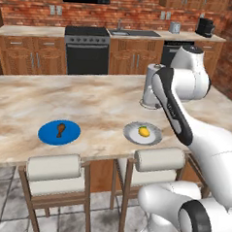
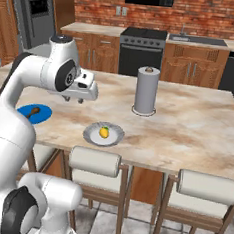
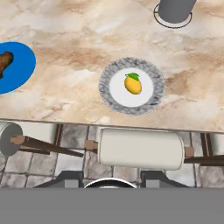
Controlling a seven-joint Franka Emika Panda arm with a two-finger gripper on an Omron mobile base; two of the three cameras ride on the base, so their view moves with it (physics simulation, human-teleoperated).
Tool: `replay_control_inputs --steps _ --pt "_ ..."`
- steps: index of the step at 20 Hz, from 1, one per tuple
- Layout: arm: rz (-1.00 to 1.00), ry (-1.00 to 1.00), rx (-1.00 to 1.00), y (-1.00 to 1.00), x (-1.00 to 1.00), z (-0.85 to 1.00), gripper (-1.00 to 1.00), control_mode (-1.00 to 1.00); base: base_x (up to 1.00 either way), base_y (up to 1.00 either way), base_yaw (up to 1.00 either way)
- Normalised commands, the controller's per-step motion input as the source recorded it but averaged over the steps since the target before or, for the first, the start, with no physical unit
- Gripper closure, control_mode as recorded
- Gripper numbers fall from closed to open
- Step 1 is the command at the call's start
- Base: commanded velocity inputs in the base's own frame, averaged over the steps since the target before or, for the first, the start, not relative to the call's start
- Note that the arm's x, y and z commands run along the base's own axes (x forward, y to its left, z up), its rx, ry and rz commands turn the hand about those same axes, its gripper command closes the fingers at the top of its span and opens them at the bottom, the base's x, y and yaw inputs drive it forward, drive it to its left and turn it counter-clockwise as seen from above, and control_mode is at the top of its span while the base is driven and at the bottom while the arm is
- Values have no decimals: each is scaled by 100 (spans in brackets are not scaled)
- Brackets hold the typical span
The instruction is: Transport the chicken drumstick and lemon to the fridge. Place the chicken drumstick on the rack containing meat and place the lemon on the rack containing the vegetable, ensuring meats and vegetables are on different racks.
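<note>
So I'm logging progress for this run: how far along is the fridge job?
Nothing looks done yet. The chicken drumstick lies on the blue plate and the lemon on the grey plate, both on the counter. The end effector hangs open above the counter, holding nothing. Left: pick up both items, drive to the fridge and place each on its rack.

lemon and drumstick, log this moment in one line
lemon: on grey plate | drumstick: on blue plate | gripper: open, empty, above counter | nothing picked up yet
</note>
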Motion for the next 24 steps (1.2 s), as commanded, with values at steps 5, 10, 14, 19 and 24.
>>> replay_control_inputs --steps 5,10,14,19,24 --pt "0 -9 0 0 -50 0 -100 -100 0 0 0" --pt "1 0 0 0 -74 -6 -100 -100 0 0 0" --pt "2 0 0 0 -73 -13 -100 -100 0 0 0" --pt "2 4 0 -1 -23 -16 -100 -100 0 0 0" --pt "0 7 0 -6 13 -15 -100 -100 0 0 0"
